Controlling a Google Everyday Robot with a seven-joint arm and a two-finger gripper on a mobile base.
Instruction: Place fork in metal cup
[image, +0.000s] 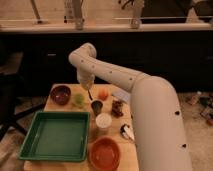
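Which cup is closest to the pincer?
The dark metal cup. It stands just below the shut pincer, which holds the fork above it. The white cup sits farther toward the camera.

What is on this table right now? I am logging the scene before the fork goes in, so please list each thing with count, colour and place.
green tray: one, green, front left of the table
orange bowl: one, orange-red, front edge, right of the tray
white cup: one, white, middle, behind the orange bowl
metal cup: one, dark grey, centre, behind the white cup
dark red bowl: one, dark red, back left
pale green cup: one, pale green, between the dark red bowl and the metal cup
orange object: one, orange, back centre
brown object: one, brown, right of the metal cup
white-handled tool: one, white and black, right edge
fork: one, dark, hanging from the claw above the metal cup
claw: one, pale, shut on the fork, over the back of the table
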